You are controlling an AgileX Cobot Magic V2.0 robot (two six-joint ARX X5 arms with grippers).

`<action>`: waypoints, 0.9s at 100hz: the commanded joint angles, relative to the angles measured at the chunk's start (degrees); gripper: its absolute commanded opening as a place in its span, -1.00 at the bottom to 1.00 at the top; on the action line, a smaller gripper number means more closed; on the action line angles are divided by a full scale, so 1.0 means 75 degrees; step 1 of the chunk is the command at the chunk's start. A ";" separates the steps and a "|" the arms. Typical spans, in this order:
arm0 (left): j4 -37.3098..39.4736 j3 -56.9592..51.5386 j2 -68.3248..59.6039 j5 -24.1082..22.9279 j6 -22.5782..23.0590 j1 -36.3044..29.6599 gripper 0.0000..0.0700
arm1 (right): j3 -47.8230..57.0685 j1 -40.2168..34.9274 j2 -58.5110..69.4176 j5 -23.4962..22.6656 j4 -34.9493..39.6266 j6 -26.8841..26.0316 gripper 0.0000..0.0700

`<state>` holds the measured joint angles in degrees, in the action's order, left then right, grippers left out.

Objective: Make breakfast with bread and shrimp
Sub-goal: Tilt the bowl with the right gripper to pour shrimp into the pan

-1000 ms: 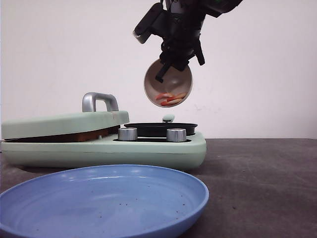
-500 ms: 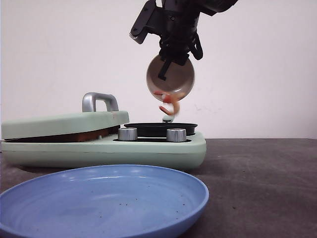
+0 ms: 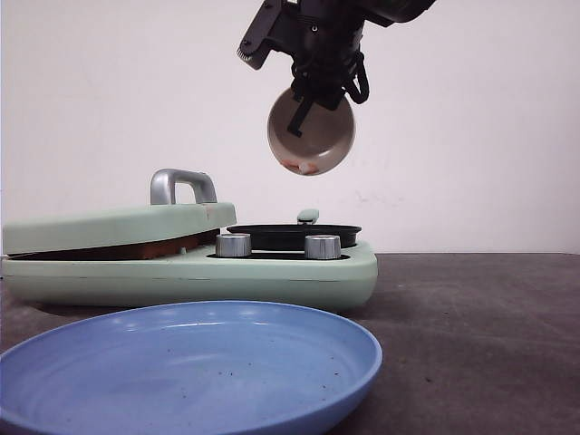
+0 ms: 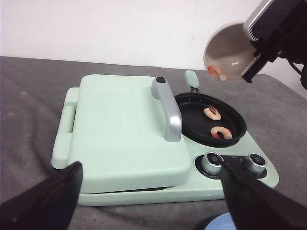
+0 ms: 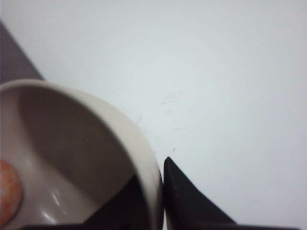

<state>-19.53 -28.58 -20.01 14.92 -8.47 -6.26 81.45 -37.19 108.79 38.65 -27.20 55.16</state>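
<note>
R end effector [image 3: 313,95] clamped on tilted bowl [image 3: 311,136] rim; L end effector [image 4: 151,191] fingers apart. Only L wrist view shows two shrimp [image 4: 212,113] in black pan [image 4: 192,108] below the bowl.

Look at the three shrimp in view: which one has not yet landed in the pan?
The shrimp at the lip of the tilted bowl, held by the right gripper. The other two lie in the black pan.
</note>
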 commanded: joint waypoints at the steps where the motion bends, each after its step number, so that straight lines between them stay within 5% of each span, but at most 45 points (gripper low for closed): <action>1: 0.0052 -0.0038 -0.0015 -0.0009 0.0067 -0.0017 0.46 | 0.0154 -0.0076 0.0181 0.0038 -0.0391 0.0105 -1.00; 90: 0.0029 -0.0038 -0.0015 -0.0009 0.0067 -0.0017 0.46 | 0.0154 -0.0175 0.0178 -0.0090 -0.1343 0.0067 -1.00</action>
<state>-19.62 -28.58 -20.01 14.92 -8.47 -6.28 81.45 -38.15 108.81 38.81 -35.90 56.77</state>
